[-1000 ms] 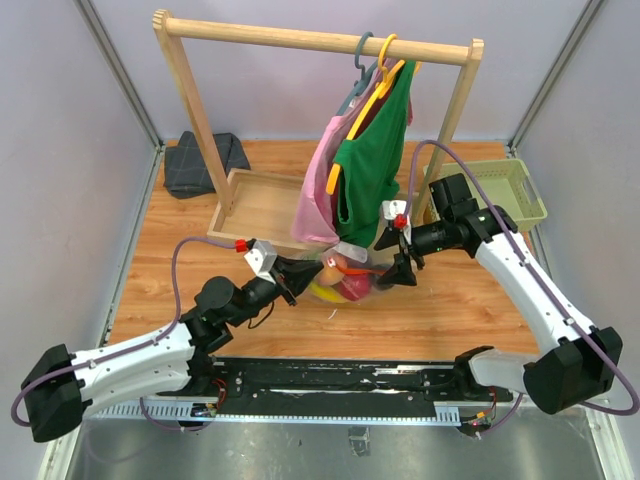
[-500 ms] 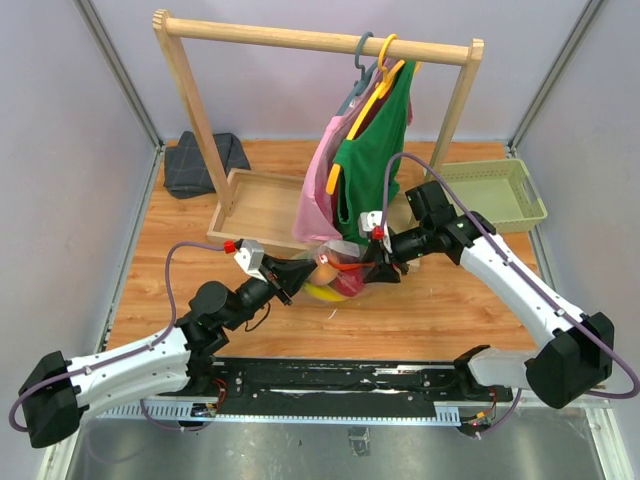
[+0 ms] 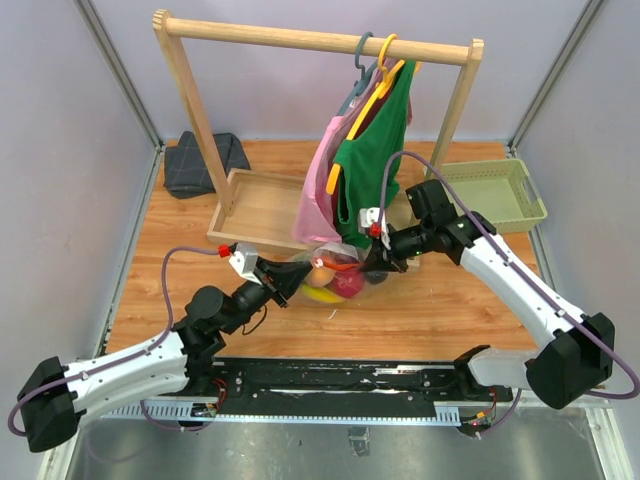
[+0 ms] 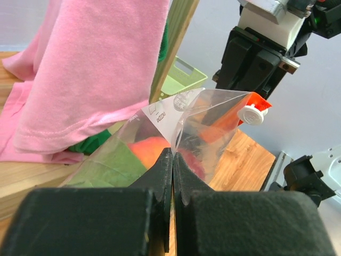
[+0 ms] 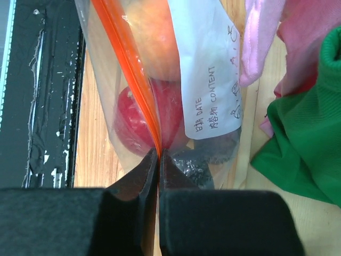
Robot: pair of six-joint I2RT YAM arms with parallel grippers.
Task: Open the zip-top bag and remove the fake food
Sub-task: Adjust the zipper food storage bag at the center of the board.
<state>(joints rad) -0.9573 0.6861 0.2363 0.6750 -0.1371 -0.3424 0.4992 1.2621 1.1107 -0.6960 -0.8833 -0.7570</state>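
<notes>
At the near edge of the table, a strip of bare wood runs between the arm bases and the zip-top bag, and more bare wood shows to the left of the bag and to its right. Both arms reach inward over this strip and meet at the bag, which sits near the table's middle.

The left gripper is pressed fully closed on the clear plastic at the bag's left end, just below a printed upper corner. The right gripper is likewise clamped tight, its fingers pinching the orange zip strip at the bag's right end. The bag hangs stretched between the two grips. The white slider sits at the near end of the strip in the left wrist view, away from the right gripper's fingers.

The fake food is still inside the bag: a red round piece, a peach-coloured one and a yellow one press against the plastic.

Just behind the bag hang a pink garment and a green garment, the pink hem reaching down to the bag's top edge. They hang from the wooden rack, whose tray base lies behind and to the left. A green basket stands at the far right edge and a folded dark cloth at the far left corner, both well apart from the bag.
</notes>
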